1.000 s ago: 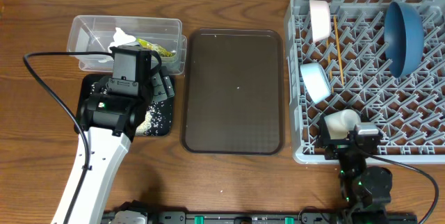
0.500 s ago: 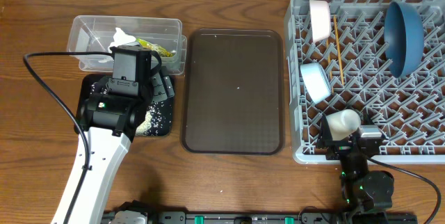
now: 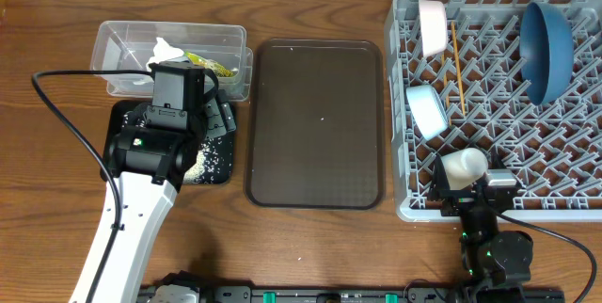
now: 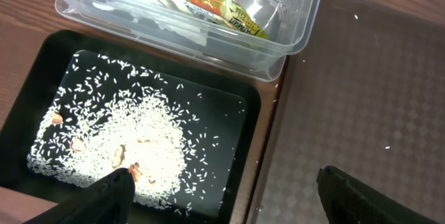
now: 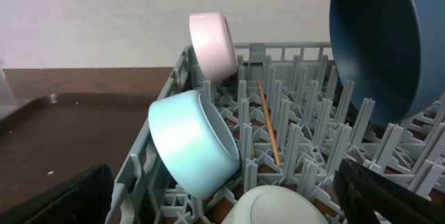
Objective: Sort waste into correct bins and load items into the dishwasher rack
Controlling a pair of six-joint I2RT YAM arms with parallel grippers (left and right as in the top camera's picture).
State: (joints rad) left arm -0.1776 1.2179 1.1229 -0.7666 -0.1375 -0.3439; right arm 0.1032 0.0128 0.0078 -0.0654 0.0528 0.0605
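Observation:
The clear tub [image 3: 118, 39] holds the crumpled white napkin [image 3: 165, 51] and the yellow-green wrapper [image 3: 209, 62], also in the left wrist view [image 4: 215, 1]. The black tray [image 3: 218, 173] holds loose rice [image 4: 139, 133]. My left gripper [image 4: 226, 196] is open and empty above the black tray's right edge. The grey rack [image 3: 403, 152] holds the dark blue plate [image 3: 547, 49], a white bowl [image 3: 433, 25], the light-blue bowl [image 3: 426, 110], chopsticks [image 3: 457, 68] and the white cup [image 3: 463, 167]. My right gripper [image 5: 229, 213] is open at the rack's front edge, with the cup [image 5: 278, 206] between its fingers.
A large dark brown serving tray [image 3: 315, 124] lies between the bins and the rack. The left arm's black cable [image 3: 56, 105] loops over the table on the left. The rack's upright pegs [image 5: 306, 133] stand around the dishes.
The white cup and my right gripper have stayed in place at the rack's front. The left arm has not moved.

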